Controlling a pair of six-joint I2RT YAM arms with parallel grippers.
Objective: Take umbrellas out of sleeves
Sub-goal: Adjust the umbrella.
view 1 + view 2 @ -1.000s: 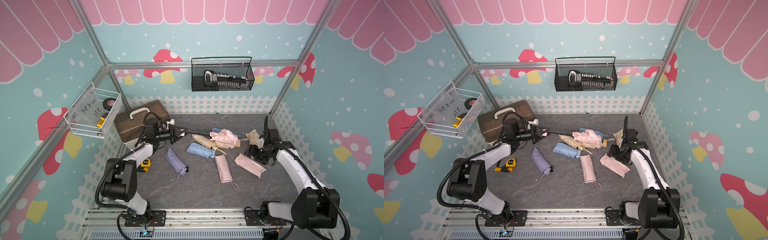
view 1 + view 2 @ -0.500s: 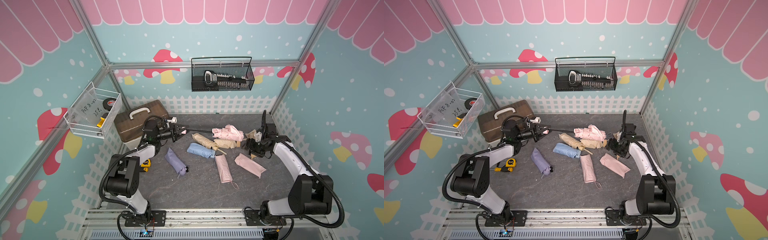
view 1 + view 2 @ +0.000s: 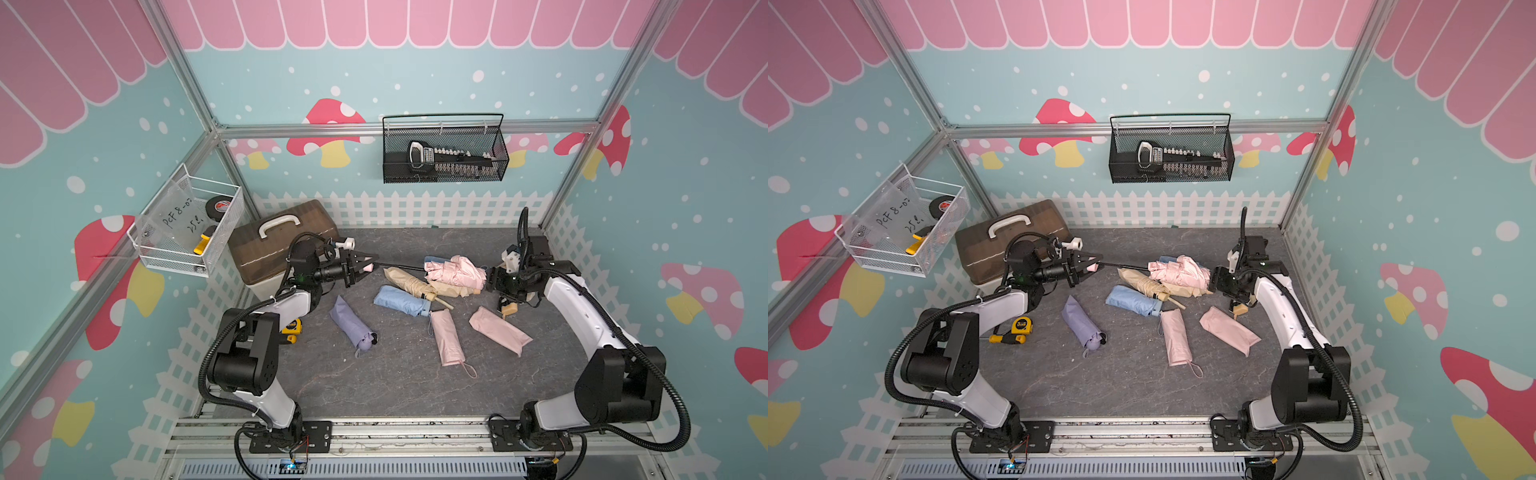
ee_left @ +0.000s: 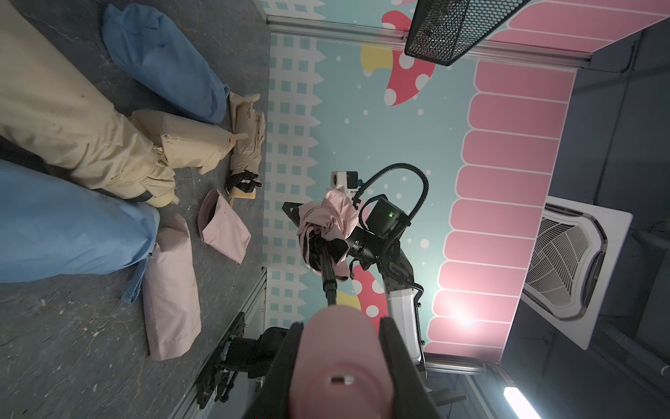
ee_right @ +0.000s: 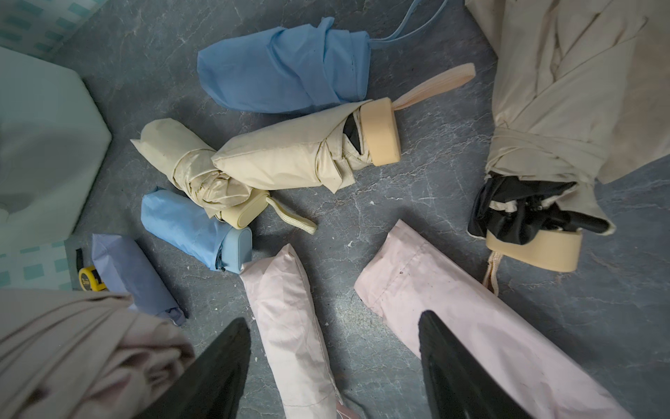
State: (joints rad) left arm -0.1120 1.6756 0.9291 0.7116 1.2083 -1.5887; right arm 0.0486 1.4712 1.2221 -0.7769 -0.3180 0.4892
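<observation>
- Clamping the stubby pink handle [image 4: 340,362] of the pink umbrella [image 3: 455,270], my left gripper [image 3: 366,266] is closed firmly on it, raised off the floor in front of the brown case [image 3: 266,253].
- From my grip the black shaft [image 3: 399,266] runs out nearly level to the bunched pink canopy, which is bare of any sleeve and hangs right against my right gripper [image 3: 490,283].
- My right gripper's jaws stand wide apart. Between them I see only floor and pink sleeves, and the canopy sits beside one finger, not between the two.
- Under both arms lies a dark grey, stone-patterned mat [image 3: 374,386], edged by a low white picket fence [image 3: 415,207].
- On the mat are a lilac sleeve [image 3: 349,322], a blue sleeve [image 3: 399,300], two pink sleeves [image 3: 446,338] [image 3: 498,330] and a heap of beige umbrellas [image 3: 409,282] below the canopy.
- The walls [image 3: 332,66] are teal with white dots and red mushrooms, topped by pink scallops.
- A black mesh basket [image 3: 494,166] hangs on the back wall, and a white wire basket [image 3: 224,232] on the wall to my left.
- A yellow tape measure [image 3: 1021,325] lies by my left arm.
</observation>
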